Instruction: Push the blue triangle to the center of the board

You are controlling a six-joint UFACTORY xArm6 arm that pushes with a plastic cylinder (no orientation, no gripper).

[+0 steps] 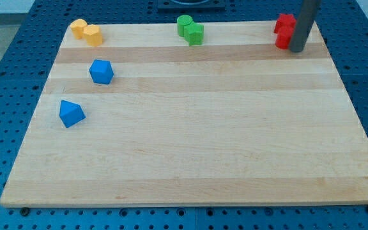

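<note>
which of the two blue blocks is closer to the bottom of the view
The blue triangle, near the board's left edge; the other blue block, a cube-like shape, sits above it, nearer the yellow pair.

On the wooden table (197, 153), the rod's tip (297, 48) rests at the upper right touching the red blocks (284, 30), well apart from the blue triangle (71, 113) and blue cube (101, 71) at the left.

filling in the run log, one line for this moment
tip: top right, beside red block | blue triangle: left side, untouched | push: not started
</note>
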